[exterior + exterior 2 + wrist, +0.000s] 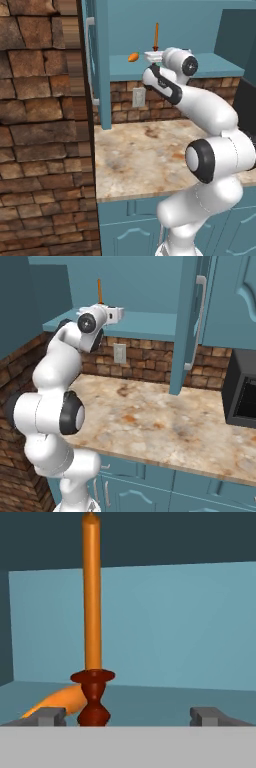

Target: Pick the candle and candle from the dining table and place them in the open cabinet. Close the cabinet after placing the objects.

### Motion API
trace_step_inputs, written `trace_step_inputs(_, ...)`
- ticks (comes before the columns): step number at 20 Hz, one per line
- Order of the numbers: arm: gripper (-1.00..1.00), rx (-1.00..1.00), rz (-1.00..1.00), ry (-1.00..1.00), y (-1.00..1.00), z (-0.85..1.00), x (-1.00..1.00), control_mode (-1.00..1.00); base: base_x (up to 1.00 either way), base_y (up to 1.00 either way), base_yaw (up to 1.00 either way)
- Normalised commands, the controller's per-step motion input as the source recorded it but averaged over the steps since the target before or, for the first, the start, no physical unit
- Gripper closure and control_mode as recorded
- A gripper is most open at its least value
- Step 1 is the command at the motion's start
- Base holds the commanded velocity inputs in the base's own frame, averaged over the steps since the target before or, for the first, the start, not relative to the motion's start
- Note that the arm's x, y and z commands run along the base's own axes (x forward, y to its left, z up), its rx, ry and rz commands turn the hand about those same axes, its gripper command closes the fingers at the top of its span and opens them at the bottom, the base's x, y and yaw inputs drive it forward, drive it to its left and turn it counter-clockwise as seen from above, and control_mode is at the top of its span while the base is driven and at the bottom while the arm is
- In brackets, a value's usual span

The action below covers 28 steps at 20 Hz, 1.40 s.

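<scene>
**Taper set on the cabinet shelf, fingers let go**

The tall orange candle (92, 597) stands upright on its dark red-brown stand (93, 699) on the teal shelf (210, 65) of the open cabinet (150, 286). A small orange oval lump (133, 57) lies on the shelf just beside and behind the stand. The gripper (132, 716) sits level with the shelf, its 2 fingers (47, 716) spread wide apart, one on each side of the stand and touching neither.

The step in hand looks like the release and pull-back. To do it well, draw the hand straight back along its own line, keeping the fingers spread, so neither tip clips the narrow stand and tips the taper. Avoid any sideways swing until the hand is outside the shelf edge and past the open door (187, 326).

The marbled tabletop (150, 155) below shows no second candle here, so 1 more fetch and the door closing appear to remain.
</scene>
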Motion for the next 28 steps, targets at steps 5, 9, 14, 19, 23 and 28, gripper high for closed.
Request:
trace_step_inputs(5, -1.00, 0.00, -0.17, 0.16, 0.00, 0.01, -0.49, -1.00, 0.00, 0.00, 0.00)
trace_step_inputs(9, -1.00, 0.00, -0.15, 0.20, 0.07, 0.29, -0.59, -1.00, 0.00, 0.00, 0.00)
trace_step_inputs(14, -1.00, 0.00, -0.11, 0.30, 0.15, 0.27, -0.59, -1.00, 0.00, 0.00, 0.00)
trace_step_inputs(19, -1.00, 0.03, -0.01, 0.24, 0.01, 0.03, -0.87, -1.00, 0.00, 0.00, 0.00)
trace_step_inputs(23, -1.00, 0.04, 0.00, 0.10, 0.00, -0.20, -0.92, -1.00, 0.00, 0.00, 0.00)
trace_step_inputs(28, -1.00, 0.03, 0.00, 0.04, 0.00, -0.46, -0.95, -1.00, 0.00, 0.00, 0.00)
